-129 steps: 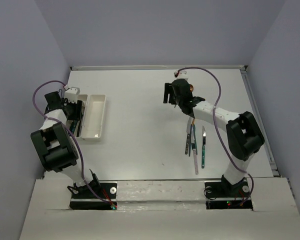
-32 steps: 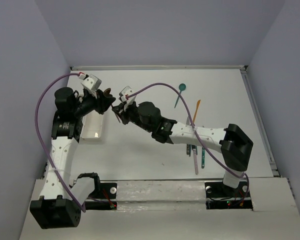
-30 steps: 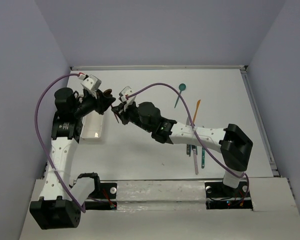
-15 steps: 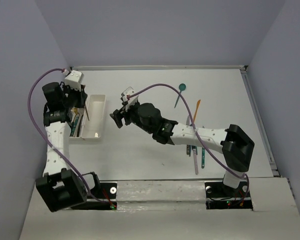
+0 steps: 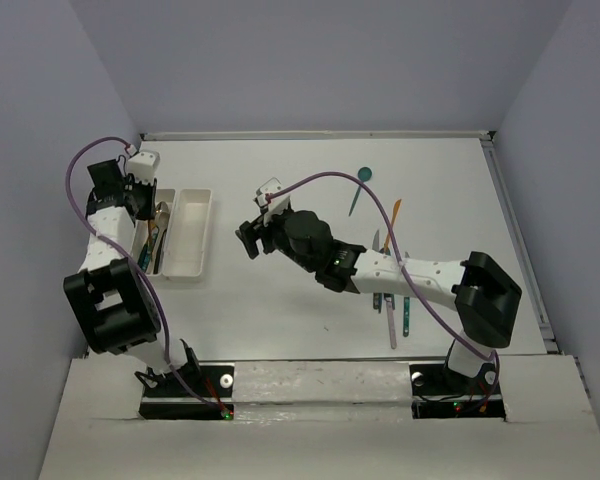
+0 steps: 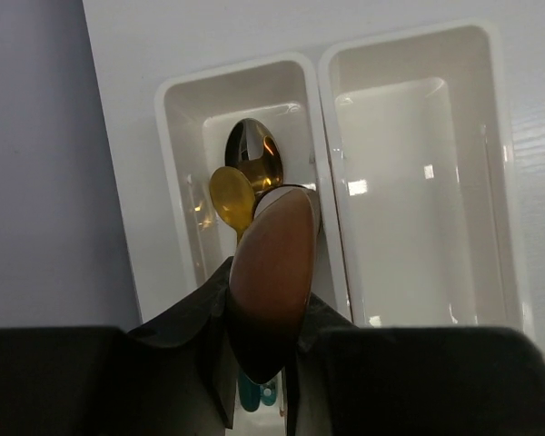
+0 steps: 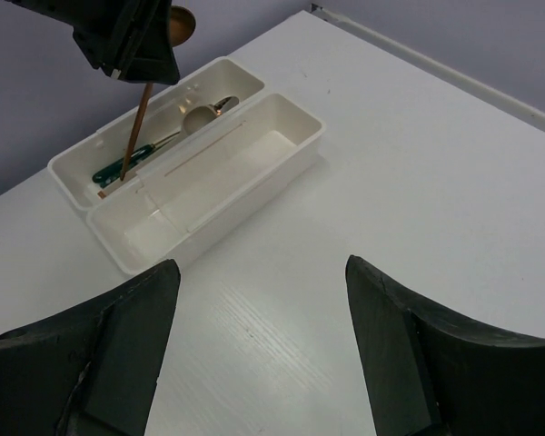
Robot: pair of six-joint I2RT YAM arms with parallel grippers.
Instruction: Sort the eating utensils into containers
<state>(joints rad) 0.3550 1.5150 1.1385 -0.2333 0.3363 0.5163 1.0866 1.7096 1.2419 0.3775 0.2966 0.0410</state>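
My left gripper (image 6: 263, 313) is shut on a copper-brown spoon (image 6: 271, 259) and holds it upright over the left white tray (image 6: 177, 227). In the right wrist view the spoon's handle (image 7: 140, 127) hangs from the left gripper (image 7: 127, 41) into that tray (image 7: 82, 154). The tray holds a gold spoon (image 6: 231, 194), a shiny silver-gold spoon (image 6: 252, 150) and something teal (image 6: 252, 391). The adjoining right tray (image 6: 418, 182) holds nothing I can see. My right gripper (image 7: 262, 291) is open and empty above the bare table, just right of the trays (image 5: 188, 232).
Several utensils lie on the right side of the table: a teal spoon (image 5: 361, 186), an orange one (image 5: 393, 220), a teal knife (image 5: 406, 305), a pale pink one (image 5: 391, 325) and dark ones beside them. The left wall stands close to the trays.
A second ago both grippers met at the copper spoon right of the trays. The left gripper has carried it back over the left tray; the right gripper has opened and drawn away.
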